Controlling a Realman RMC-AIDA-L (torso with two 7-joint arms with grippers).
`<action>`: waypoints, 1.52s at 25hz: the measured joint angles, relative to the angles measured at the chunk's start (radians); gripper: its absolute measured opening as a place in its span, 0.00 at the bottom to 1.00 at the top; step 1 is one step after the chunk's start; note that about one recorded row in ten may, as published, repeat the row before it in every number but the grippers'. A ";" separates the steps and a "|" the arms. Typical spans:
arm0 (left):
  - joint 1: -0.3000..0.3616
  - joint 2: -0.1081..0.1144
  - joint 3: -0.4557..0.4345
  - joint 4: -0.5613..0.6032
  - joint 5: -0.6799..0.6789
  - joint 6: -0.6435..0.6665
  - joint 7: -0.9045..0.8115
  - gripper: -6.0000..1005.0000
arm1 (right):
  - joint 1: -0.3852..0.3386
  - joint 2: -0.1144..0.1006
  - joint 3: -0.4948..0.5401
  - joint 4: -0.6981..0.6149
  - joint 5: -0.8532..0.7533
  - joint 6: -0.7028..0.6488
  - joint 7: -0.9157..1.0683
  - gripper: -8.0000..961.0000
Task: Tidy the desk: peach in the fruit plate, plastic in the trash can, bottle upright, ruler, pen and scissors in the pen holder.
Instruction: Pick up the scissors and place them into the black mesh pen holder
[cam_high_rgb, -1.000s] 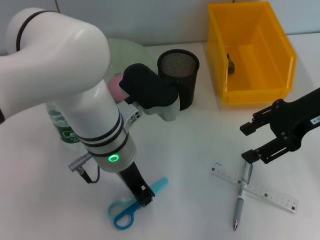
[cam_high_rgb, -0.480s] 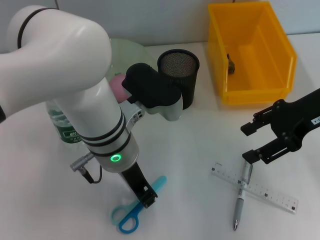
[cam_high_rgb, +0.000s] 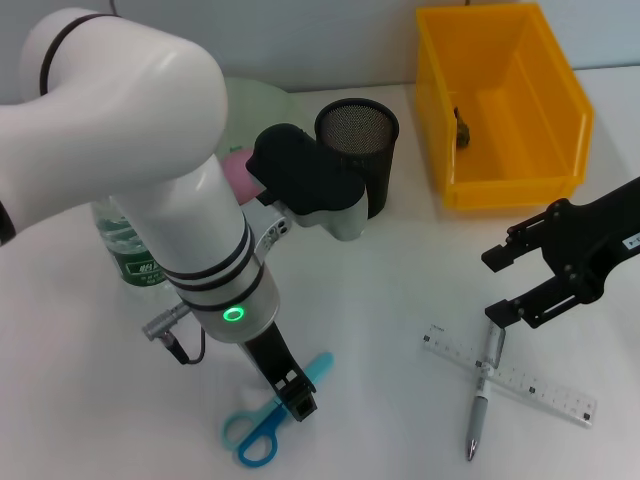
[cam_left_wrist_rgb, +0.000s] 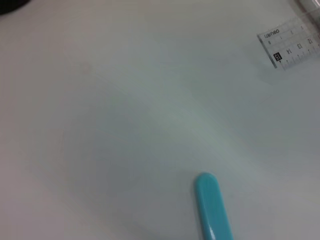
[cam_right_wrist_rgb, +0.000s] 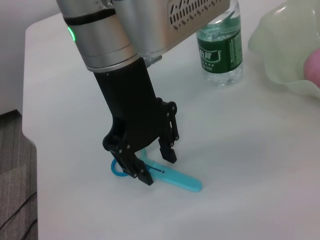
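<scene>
L gripper (cam_right_wrist_rgb: 156, 166), fingers spread, is still low over scissors (cam_high_rgb: 268, 425); R gripper (cam_high_rgb: 503, 283) spread, unmoved.

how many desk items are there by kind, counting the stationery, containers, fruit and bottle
Stationery: 3 - scissors, ruler, pen
Containers: 3 - pen holder, yellow bin, fruit plate
Fruit: 1 - peach
Bottles: 1 - bottle
Total: 8
</scene>
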 joint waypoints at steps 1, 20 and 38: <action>0.000 0.000 0.003 0.000 0.000 -0.001 0.000 0.40 | 0.000 0.000 0.000 0.000 0.000 0.000 0.000 0.77; 0.005 0.000 0.021 -0.002 -0.002 -0.013 0.000 0.46 | 0.005 0.000 0.000 0.002 0.000 0.000 0.002 0.76; 0.001 0.000 -0.011 0.004 0.010 0.004 0.006 0.24 | 0.004 -0.006 0.000 0.001 -0.001 -0.004 0.003 0.76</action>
